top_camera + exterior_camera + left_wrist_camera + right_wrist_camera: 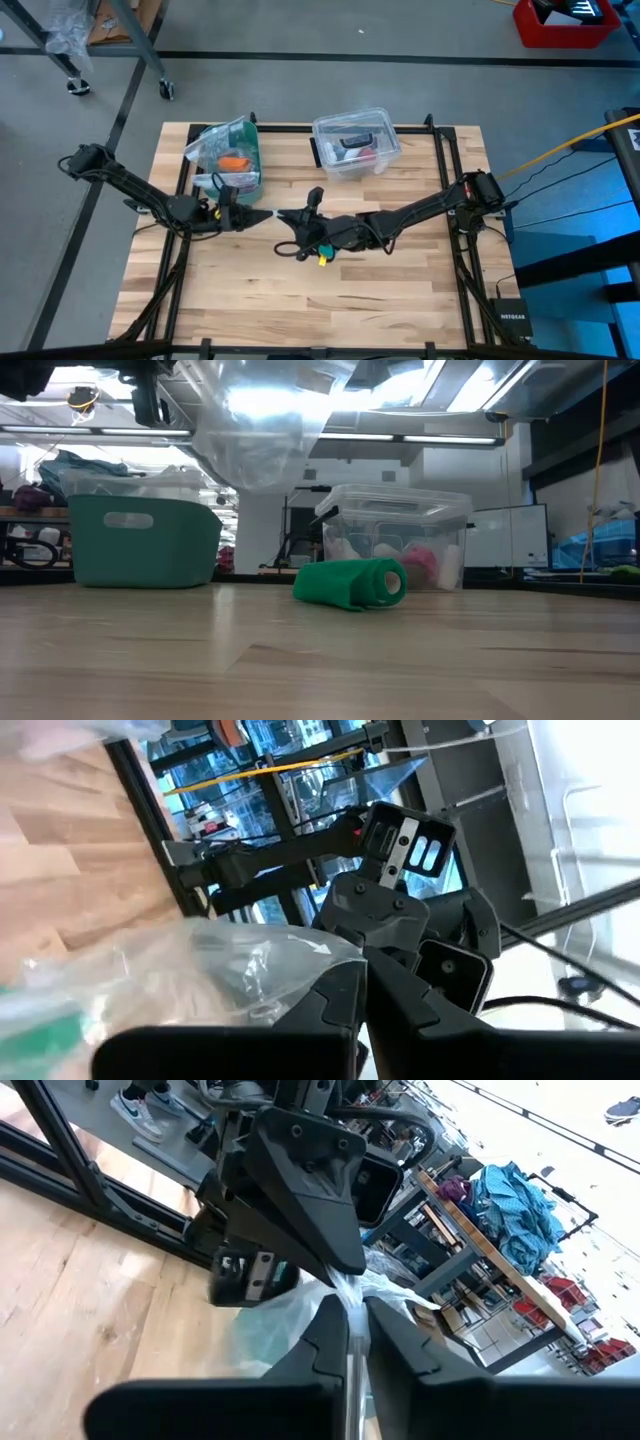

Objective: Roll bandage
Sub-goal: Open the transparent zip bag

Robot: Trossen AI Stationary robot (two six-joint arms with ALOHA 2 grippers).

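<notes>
The teal-green bandage [352, 582] lies on its side on the table as a rolled cylinder, in front of the clear box. No gripper touches it. In the high view only a green bit [317, 244] shows under my right arm. My left gripper [262, 215] and my right gripper [283, 215] meet tip to tip above the table's middle. Both are shut on a clear plastic bag [260, 430], which hangs well above the table. My left gripper pinches a bunched bit of the clear bag's film [300, 955] between its two fingers, coming level from the table's left. The bag is lifted clear of the table. My right gripper pinches a twisted bit of the same film [345, 1290] between its two fingers, coming level from the table's right, right against the left gripper's fingertips. How many layers it has cannot be told.
A teal bin [236, 160] holding plastic wrap and an orange item stands at the back left. A lidded clear plastic box [356, 145] stands at the back middle. A dark frame [440, 150] runs along the table's sides. Bare wood lies toward the near edge.
</notes>
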